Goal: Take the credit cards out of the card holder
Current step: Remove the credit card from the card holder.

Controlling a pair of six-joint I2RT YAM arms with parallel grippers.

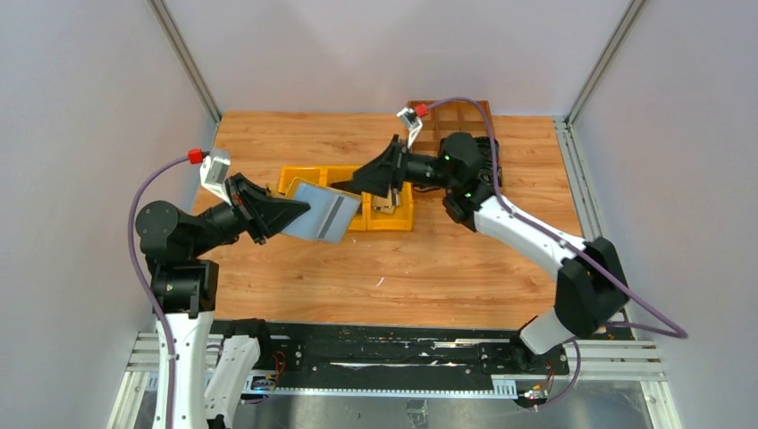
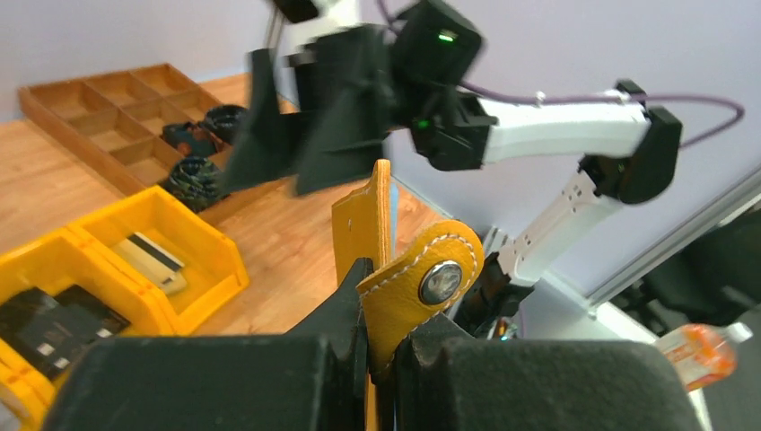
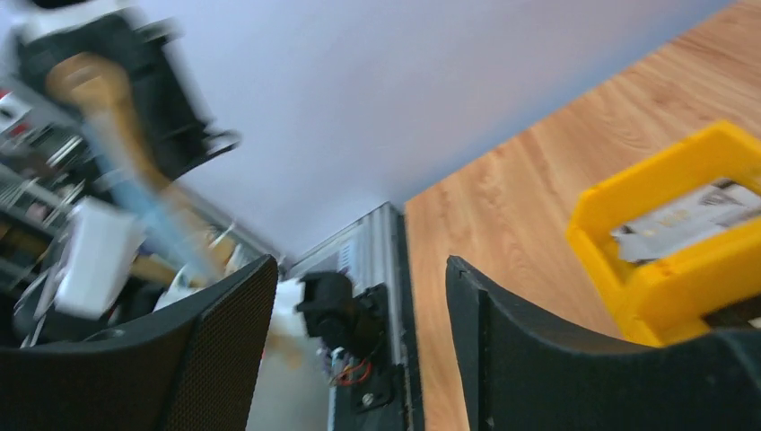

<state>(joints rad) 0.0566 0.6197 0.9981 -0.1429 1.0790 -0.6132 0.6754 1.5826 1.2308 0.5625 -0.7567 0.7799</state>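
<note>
Holding the holder up for a card pull

L gripper is clenched on the card holder. The holder is lifted off the table, over the left end of the yellow bins, with its silver-grey face tilted up toward the top cam. In the left wrist view the mustard leather stands edge-on between the pads, and the snap strap is flopped open toward the lens. The grip sits at the holder's lower end, prob. so the far end is free and faces the other arm.

R gripper is released: the right wrist view shows both fingers spread w/ nothing between them. It's aimed at the holder, near it but apart, no contact visible. In that view the holder is only a blur at upper left.

Credit cards: a beige one w/ a black stripe lies in a bin. A silver-grey card also lies in a bin; same bin or not, can't tell. The neighbouring bin has dark items, too blurred to call. Whether any cards are left inside the holder — can't tell.

Judgement: mid-task, one arm as a vise and the other as picker. The bins sit right below — a pulled card gets a short drop. The wooden tray at the back holds dark bits and looks uninvolved.
</note>
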